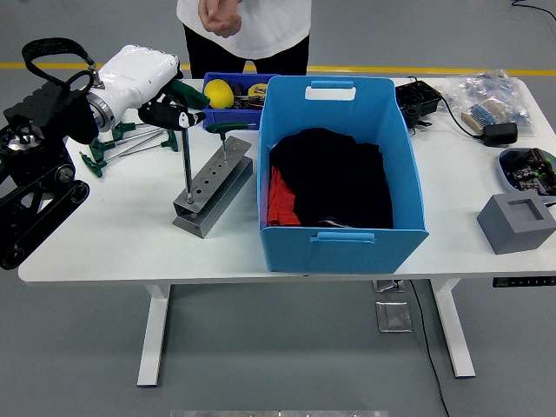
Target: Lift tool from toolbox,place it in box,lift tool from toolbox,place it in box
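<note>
T-handle tool (186, 148), green grip up top & long steel shaft pointing down, was clenched in the robot's left hand (169, 109) above the grey metal tool holder (211, 185), shaft tip at or just inside one of the holder's holes near its front end; whether it had cleared the hole couldn't be told. Holder, a drilled block, lay at an angle on the white worktop (113, 234), just left of the big blue box (341, 174). Box held dark fabric w/ a bit of red showing at its left side. Black left arm (39, 174) came in from the frame's left edge; white forearm shell sat over the worktop's far-left part. More green-handled tools (122, 143) lay spread on the worktop behind the hand. Small blue bin (228, 94) w/ a yellow object inside stood at the far edge, touching the box's far-left corner area. To the right: black device w/ cable, bagged parts, a dish of small items, and a grey block (516, 222) w/ a square recess. Person in white top stood at the far side, hands (220, 16) clasped together at chest, clear of the worktop.
</note>
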### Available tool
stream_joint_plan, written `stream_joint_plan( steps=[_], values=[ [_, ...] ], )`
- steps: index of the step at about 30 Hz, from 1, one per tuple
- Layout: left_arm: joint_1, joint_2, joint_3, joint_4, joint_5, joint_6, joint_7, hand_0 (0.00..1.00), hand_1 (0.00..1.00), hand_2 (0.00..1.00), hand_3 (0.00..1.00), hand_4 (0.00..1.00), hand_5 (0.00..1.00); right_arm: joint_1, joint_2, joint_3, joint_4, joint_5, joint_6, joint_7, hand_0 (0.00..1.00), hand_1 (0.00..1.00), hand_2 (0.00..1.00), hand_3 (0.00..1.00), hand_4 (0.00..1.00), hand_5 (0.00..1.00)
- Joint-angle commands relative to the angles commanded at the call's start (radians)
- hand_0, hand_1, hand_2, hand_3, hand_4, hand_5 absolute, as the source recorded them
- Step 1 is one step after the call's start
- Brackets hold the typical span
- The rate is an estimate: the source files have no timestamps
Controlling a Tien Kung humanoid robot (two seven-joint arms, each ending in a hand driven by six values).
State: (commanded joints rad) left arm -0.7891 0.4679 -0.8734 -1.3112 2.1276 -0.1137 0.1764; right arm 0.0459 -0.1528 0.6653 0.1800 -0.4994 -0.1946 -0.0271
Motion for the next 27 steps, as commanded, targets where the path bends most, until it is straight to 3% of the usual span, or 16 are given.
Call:
stream_joint_plan(
  steps=[8,14,22,27],
  values=[
    [-0.018,0.024,-0.027,-0.022,-0.012,-0.019,0.015,0.169,0.002,0.019,0.060,0.688,0.343,0.000,0.002,-0.004,0.000,0.005,-0.003,0.000,0.714,0.687,0.752,0.598,0.867,0.657],
    [-0.035,0.024,-0.065,-0.041,-0.006,-0.024,0.019,0.170,0.002,0.022,0.067,0.658,0.336,0.001,0.002,-0.009,0.000,0.006,-0.003,-0.001,0.713,0.683,0.752,0.597,0.867,0.657],
    [-0.059,-0.001,-0.106,-0.112,-0.056,-0.038,0.003,0.170,0.002,0.025,0.073,0.632,0.315,-0.001,0.004,-0.012,0.000,0.002,-0.003,-0.003,0.713,0.682,0.752,0.597,0.866,0.656],
    [-0.094,-0.044,-0.091,-0.137,-0.072,-0.031,0.002,0.170,0.002,0.027,0.078,0.615,0.314,-0.001,0.006,-0.024,0.000,-0.002,-0.002,-0.007,0.711,0.683,0.753,0.597,0.865,0.655]
  ],
)
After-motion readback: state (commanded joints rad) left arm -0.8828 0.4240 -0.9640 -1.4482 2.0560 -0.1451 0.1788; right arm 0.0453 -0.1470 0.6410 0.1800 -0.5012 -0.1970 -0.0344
